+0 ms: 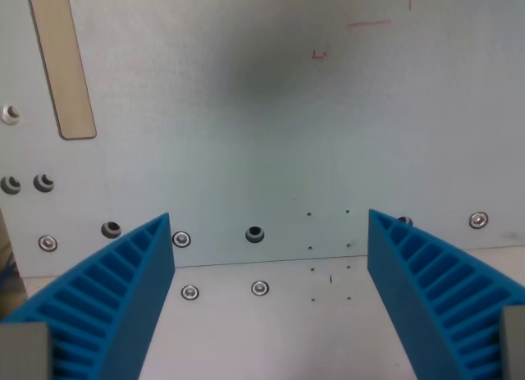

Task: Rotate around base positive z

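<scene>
Wrist view: the gripper (271, 232) stands wide open, its blue ribbed fingers (115, 302) holding nothing. Below them lies a pale metal plate (246, 134) with screws (260, 288) and a dark hole (256, 234). A tan strip (64, 64) lies beyond the left finger. The task names no object.

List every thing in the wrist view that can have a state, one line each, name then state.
tool: open, blue ribbed fingers wide apart, nothing between them.
metal plate: bare, flat, a seam running across near the bottom.
screws: seated flush in the plate.
dark hole: unfilled, no screw in it.
tan strip: lying flat on the plate, at the wrist view's upper left.
red marks: faint lines drawn on the plate.
</scene>
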Controlling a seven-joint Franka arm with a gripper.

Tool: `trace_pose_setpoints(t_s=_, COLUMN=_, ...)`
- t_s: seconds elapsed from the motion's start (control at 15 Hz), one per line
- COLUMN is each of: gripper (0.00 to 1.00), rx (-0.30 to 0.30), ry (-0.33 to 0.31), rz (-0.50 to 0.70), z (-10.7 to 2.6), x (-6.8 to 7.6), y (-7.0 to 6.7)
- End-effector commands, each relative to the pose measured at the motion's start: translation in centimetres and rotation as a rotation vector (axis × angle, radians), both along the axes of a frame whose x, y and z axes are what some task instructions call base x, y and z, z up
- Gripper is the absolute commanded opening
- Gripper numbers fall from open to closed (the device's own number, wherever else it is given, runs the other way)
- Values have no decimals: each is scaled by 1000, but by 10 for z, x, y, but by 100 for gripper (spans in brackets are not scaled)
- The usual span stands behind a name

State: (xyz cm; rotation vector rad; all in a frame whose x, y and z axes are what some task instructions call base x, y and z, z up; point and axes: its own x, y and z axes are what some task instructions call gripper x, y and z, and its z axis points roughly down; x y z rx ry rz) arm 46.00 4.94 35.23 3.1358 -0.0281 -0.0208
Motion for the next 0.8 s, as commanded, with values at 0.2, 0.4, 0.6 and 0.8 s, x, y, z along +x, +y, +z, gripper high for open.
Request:
trace_pose_setpoints(t_s=0.2, gripper=100, rx=-3, ry=-6, rz=188, z=3, x=0, y=0)
trace_pose_setpoints(t_s=0.4, gripper=100, rx=-3, ry=-6, rz=228, z=3, x=0, y=0)
trace_pose_setpoints(t_s=0.6, gripper=100, rx=-3, ry=-6, rz=268, z=3, x=0, y=0)
trace_pose_setpoints(t_s=0.8, gripper=100, rx=-3, ry=-6, rz=308, z=3, x=0, y=0)
